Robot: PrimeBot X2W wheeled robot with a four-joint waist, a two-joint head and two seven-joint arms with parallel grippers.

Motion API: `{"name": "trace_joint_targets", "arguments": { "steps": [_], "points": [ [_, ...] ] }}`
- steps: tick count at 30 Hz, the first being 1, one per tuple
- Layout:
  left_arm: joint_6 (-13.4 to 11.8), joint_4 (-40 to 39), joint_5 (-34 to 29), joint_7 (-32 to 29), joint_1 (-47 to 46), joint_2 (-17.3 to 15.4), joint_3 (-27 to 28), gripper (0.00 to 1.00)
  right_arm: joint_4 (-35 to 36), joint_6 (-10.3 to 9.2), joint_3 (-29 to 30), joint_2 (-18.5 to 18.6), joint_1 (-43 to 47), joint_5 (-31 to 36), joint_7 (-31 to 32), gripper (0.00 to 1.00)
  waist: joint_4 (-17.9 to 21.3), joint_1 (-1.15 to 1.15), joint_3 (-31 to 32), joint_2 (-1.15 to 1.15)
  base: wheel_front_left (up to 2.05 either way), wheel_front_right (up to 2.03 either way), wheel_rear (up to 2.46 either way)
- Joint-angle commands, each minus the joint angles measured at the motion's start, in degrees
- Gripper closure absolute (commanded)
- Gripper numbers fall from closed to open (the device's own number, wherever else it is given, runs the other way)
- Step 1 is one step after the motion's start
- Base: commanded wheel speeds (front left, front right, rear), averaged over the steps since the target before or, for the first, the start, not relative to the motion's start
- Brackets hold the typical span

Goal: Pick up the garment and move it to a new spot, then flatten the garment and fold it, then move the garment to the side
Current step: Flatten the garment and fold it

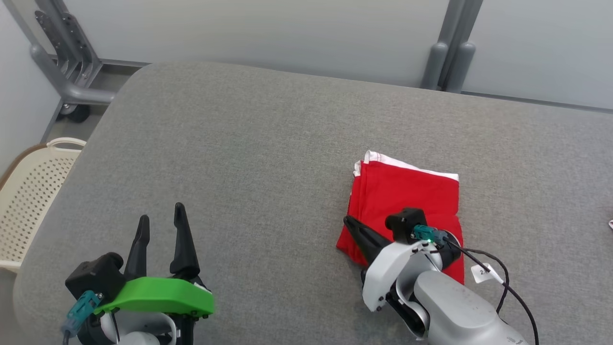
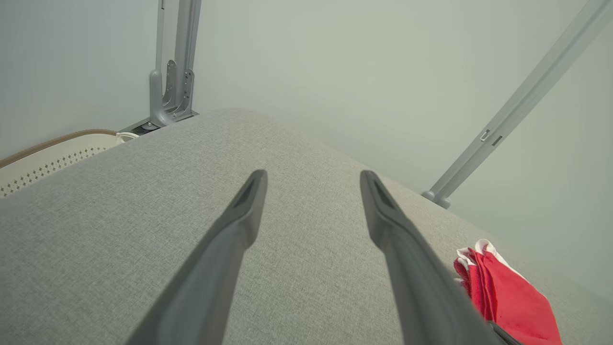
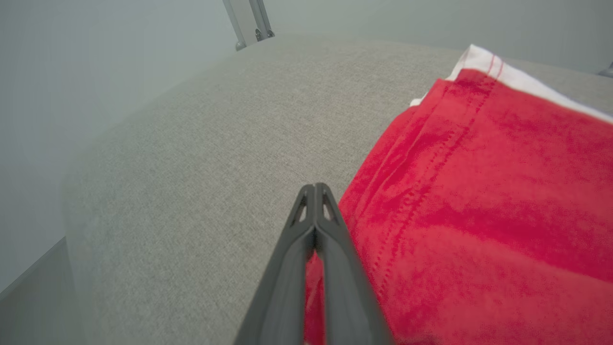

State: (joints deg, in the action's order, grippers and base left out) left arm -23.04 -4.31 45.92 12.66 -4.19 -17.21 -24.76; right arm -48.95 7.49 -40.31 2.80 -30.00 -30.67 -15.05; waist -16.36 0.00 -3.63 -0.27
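Right gripper (image 1: 348, 221) fingers are pressed together at the near left corner of the folded red garment (image 1: 407, 196), probably to slide it aside. Left gripper (image 1: 161, 213) fingers stand apart and empty, parked over the counter's (image 1: 239, 143) near left corner.

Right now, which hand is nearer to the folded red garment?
Right. The right hand, shut, lies over the near-left edge of the folded red garment; the left hand, open, is far to its left.

One red garment (image 1: 407, 201); two pincers, the left pincer (image 1: 161, 212) and the right pincer (image 1: 346, 220); one grey surface (image 1: 268, 143); one cream basket (image 1: 28, 201); two grey posts, the left frame post (image 1: 72, 81) and the right frame post (image 1: 448, 62); one white tag (image 1: 484, 273)
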Motion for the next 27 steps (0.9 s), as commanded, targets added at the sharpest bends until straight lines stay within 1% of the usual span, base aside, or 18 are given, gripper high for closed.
{"name": "trace_joint_targets", "arguments": {
  "steps": [1,2,8,9,10,11,12,13,14,21,27],
  "points": [
    [-0.28,-0.02,0.07,0.15,1.02,-0.48,0.19,0.00,2.36,0.00,0.77,0.21,-0.37,0.89,-0.15,1.00,1.72,0.00,0.84,0.27,0.00,0.00,0.00],
    [-0.46,-0.14,0.13,0.16,1.35,-0.58,0.29,0.00,5.01,0.00,1.92,0.22,0.14,1.55,-0.15,1.00,2.79,0.00,1.39,0.27,0.00,0.00,0.00],
    [-0.91,-0.57,0.14,-0.06,2.11,-0.93,0.45,0.00,12.05,0.00,7.40,0.23,2.34,3.37,-0.16,1.00,6.03,0.00,2.97,0.27,0.00,0.00,0.00],
    [-1.05,-0.64,0.17,-0.07,2.27,-0.97,0.51,0.00,12.82,0.00,8.42,0.22,2.62,3.84,-0.16,0.95,6.59,0.00,3.15,0.27,0.00,0.00,0.00],
    [-1.03,-0.71,0.17,-0.11,2.36,-1.05,0.53,0.00,13.32,0.00,9.54,0.22,2.92,4.49,-0.16,0.72,7.08,0.00,3.31,0.27,0.00,0.00,0.00],
    [-1.09,-0.80,0.12,-0.12,2.46,-1.10,0.50,0.00,13.82,0.00,10.69,0.21,3.18,5.18,-0.16,0.57,7.55,0.00,3.46,0.27,0.00,0.00,0.00],
    [-1.20,-0.91,0.13,-0.13,2.58,-1.08,0.52,0.00,14.25,0.00,11.94,0.21,3.44,5.81,-0.16,0.22,7.99,0.00,3.60,0.27,0.00,0.00,0.00],
    [-1.20,-0.91,0.13,-0.13,2.58,-1.08,0.52,0.00,14.25,0.00,11.94,0.21,3.44,5.81,-0.16,0.22,7.99,0.00,3.60,0.27,0.00,0.00,0.00],
    [-1.24,-0.99,0.07,-0.15,2.70,-1.13,0.50,0.00,14.50,0.00,13.15,0.21,3.86,6.37,-0.16,0.00,8.43,0.00,3.74,0.27,0.00,0.00,0.00],
    [-2.34,-1.20,-1.72,-0.02,3.08,-2.29,0.02,0.00,15.48,0.00,22.54,0.24,6.44,11.54,-0.16,0.00,10.93,0.00,4.62,0.27,0.00,0.00,0.00],
    [-2.88,-1.36,-2.04,0.18,3.70,-2.61,0.09,0.00,17.36,0.00,31.60,0.22,9.39,16.14,0.96,0.00,12.12,0.00,5.10,0.27,0.00,0.00,0.00]
  ]
}}
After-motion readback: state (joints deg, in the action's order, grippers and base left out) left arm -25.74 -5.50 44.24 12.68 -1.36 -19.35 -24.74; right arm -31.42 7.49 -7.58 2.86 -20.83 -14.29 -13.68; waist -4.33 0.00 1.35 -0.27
